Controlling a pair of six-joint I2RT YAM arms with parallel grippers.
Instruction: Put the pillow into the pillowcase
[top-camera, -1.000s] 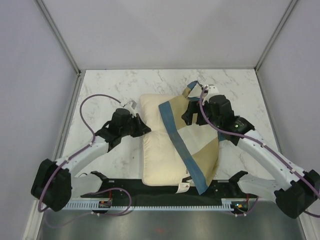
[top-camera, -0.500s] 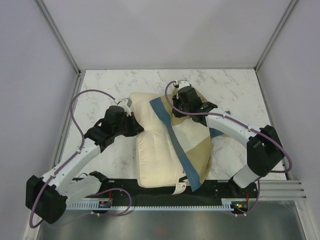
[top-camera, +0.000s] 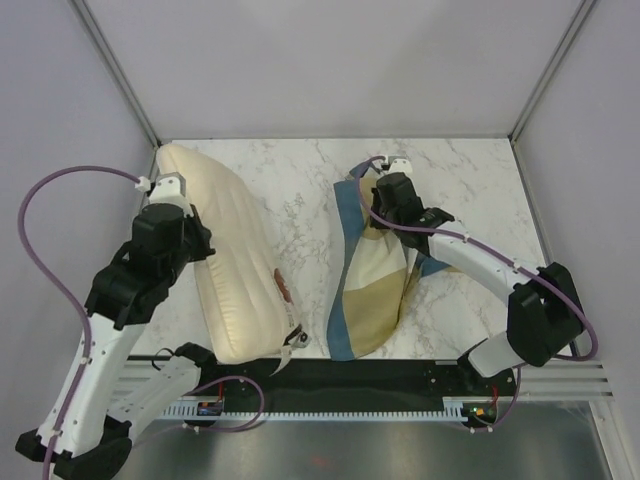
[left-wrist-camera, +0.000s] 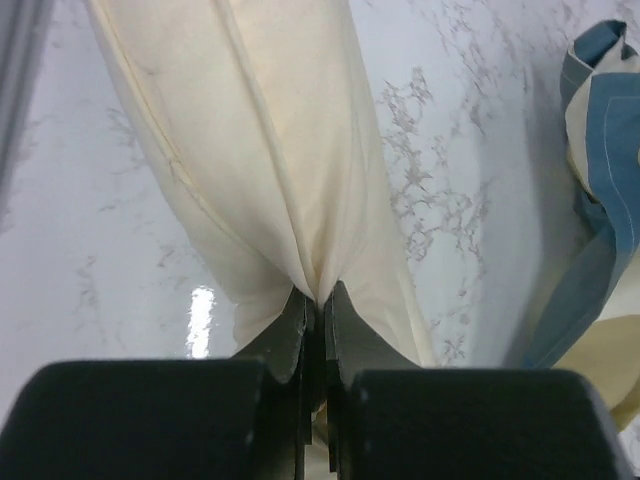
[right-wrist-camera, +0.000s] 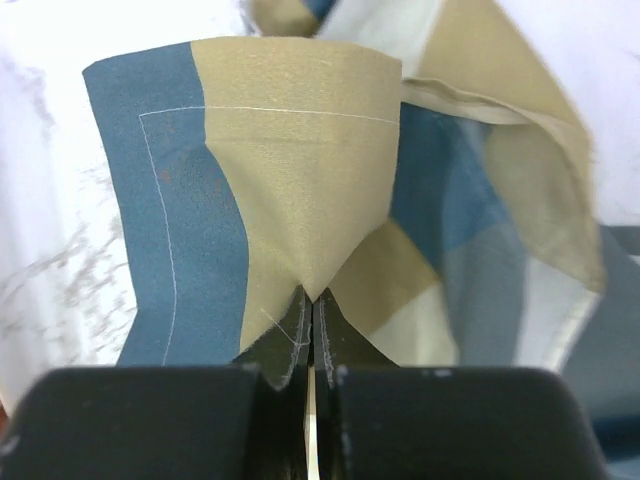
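Both arms engaged, both items separated. The left end effector (left-wrist-camera: 318, 298) is closed on a pinch of the pillow (top-camera: 235, 270). The wrist view shows cream fabric gathered into a sharp pleat between the jaws, near the middle of the cushion's left long edge. The pillow is held up over the left half of the tabletop, slanting from the far left corner toward the near middle. The right end effector (right-wrist-camera: 312, 298) is closed on a fold of the pillowcase (top-camera: 372, 290), tan with blue beside it and a stitched line running across the held flap. The pillowcase sits bunched in a long heap right of centre. It is well apart from the pillow at the far end and only near it at the near edge, not touching.

Contents check: the pillowcase holds nothing I can see, and the pillow is wholly outside it.

I judge the step in hand to be finding and opening the mouth of the case. I cannot tell from these views where the mouth lies, or whether my right pinch holds one layer or two. To do this well I want a single layer at the hem, lifted so the cloth hangs open. Then I would feed a pillow corner in first rather than the broad side. The left grip is on loose cover fabric only, so I expect the pillow to sag and swing if I lift fast.
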